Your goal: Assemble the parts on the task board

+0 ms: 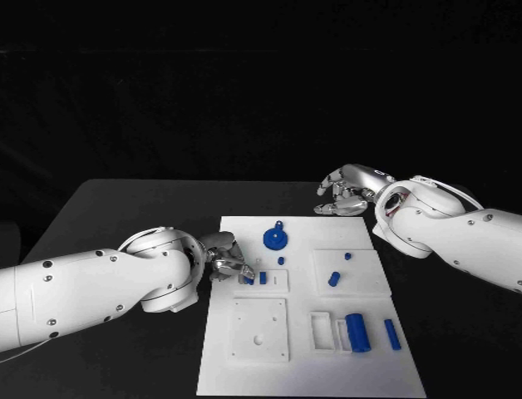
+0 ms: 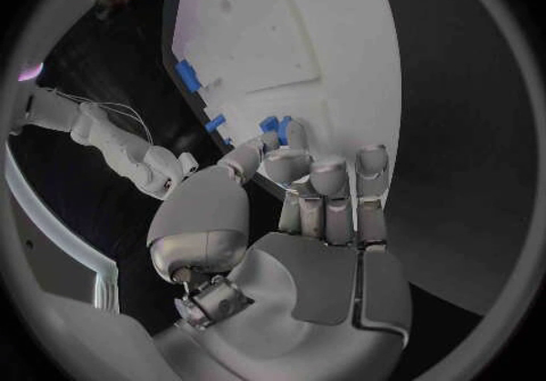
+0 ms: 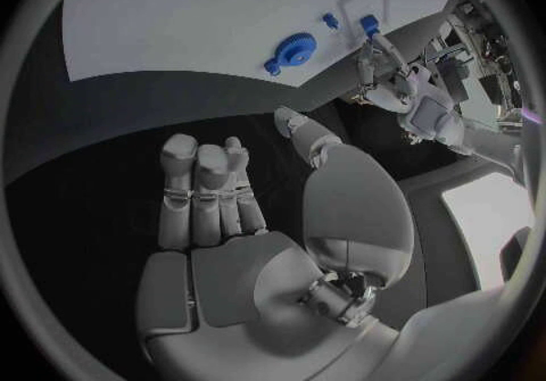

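Observation:
The white task board (image 1: 369,366) lies in the middle of the black table. My left hand (image 1: 223,259) sits at the board's left edge, and its thumb and a fingertip hover over a small blue part (image 1: 248,280) standing in a slotted plate. The left wrist view shows that hand (image 2: 308,208) with the small blue part (image 2: 271,125) beyond its fingertips. A second small blue part (image 1: 263,278) stands right beside it. My right hand (image 1: 347,191) hovers beyond the board's far right corner, fingers curled in on nothing, as the right wrist view of that hand (image 3: 210,190) confirms.
On the board lie a blue gear with a handle (image 1: 277,239), a short peg (image 1: 282,260), two small pieces (image 1: 334,279) on the right plate, a blue cylinder (image 1: 357,331) and a blue bar (image 1: 391,332). A white plate with holes (image 1: 261,328) sits at the front left.

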